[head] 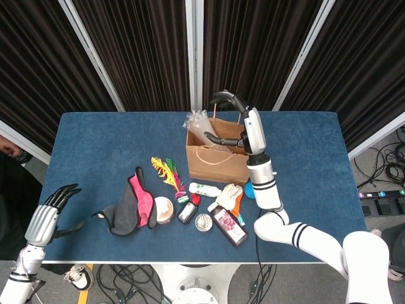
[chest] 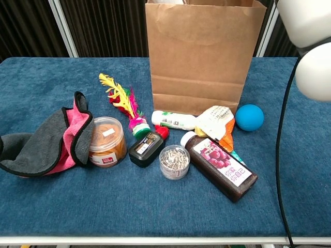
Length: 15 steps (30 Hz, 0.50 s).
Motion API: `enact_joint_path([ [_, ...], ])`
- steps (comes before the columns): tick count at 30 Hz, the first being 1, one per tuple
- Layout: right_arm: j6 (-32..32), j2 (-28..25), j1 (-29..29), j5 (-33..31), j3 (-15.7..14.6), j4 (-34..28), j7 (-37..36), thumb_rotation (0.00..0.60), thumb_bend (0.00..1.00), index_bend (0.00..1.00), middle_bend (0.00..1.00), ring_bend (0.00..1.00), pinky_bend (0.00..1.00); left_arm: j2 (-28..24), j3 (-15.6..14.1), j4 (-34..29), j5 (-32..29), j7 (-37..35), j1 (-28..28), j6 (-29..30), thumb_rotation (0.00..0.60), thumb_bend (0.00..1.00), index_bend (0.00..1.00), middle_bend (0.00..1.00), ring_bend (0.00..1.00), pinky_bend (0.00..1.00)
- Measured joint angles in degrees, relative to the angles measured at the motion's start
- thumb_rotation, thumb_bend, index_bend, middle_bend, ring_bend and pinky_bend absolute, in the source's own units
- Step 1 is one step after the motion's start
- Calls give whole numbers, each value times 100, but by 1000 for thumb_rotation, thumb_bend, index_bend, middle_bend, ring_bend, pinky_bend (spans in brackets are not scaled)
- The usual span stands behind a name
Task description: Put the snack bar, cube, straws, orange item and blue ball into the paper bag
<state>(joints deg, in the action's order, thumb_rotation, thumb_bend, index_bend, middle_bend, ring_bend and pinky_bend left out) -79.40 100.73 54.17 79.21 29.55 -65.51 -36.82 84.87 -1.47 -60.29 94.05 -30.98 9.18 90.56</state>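
- A brown paper bag [head: 217, 161] stands upright on the blue desk [head: 95, 145], clear-wrapped straws [head: 197, 125] poking from its open top.
- The right robot hand [head: 223, 120] hangs over the opening, fingers spread, holding nothing.
- A blue ball [chest: 249, 117] lies just beside the bag.
- The left robot hand [head: 54, 206] hovers over the desk's edge, fingers apart.

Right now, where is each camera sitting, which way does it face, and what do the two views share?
Head view: high above the table, looking down at the bag and clutter; shows the right hand over the bag and the left hand over the table's left edge.
Chest view: low at the table's near edge, facing the bag front; shows only white right arm.
Shared: bag, ball, bottle.
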Motion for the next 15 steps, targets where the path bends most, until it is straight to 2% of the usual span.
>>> enact_joint_path([
  [4, -179, -334, -132, 231, -75, -613, 265, 600, 0, 260, 374, 246, 376, 3, 6, -43, -1, 2, 14, -10, 600, 239, 242, 232, 151, 238],
  [8, -263, -886, -428, 491, -362, -1375, 959, 600, 0, 301, 395, 296, 385, 2, -4, -68, -3, 21, 1, -4, 600, 239, 242, 232, 151, 238],
  [11, -234, -1428, -737, 646, -715, -1957, 1750, 600, 0, 326, 408, 312, 392, 6, -6, -116, -5, 7, -1, -5, 600, 239, 241, 232, 151, 238],
  [14, -121, -2078, -1125, 769, -1220, -2567, 2629, 600, 0, 326, 408, 312, 393, 6, -12, -172, 30, 33, 12, 6, 600, 239, 241, 232, 151, 238],
  [15, -80, -2353, -1301, 838, -1470, -2814, 2938, 600, 0, 326, 408, 312, 393, 6, -14, -188, 45, 51, 16, 15, 600, 239, 242, 232, 151, 238],
])
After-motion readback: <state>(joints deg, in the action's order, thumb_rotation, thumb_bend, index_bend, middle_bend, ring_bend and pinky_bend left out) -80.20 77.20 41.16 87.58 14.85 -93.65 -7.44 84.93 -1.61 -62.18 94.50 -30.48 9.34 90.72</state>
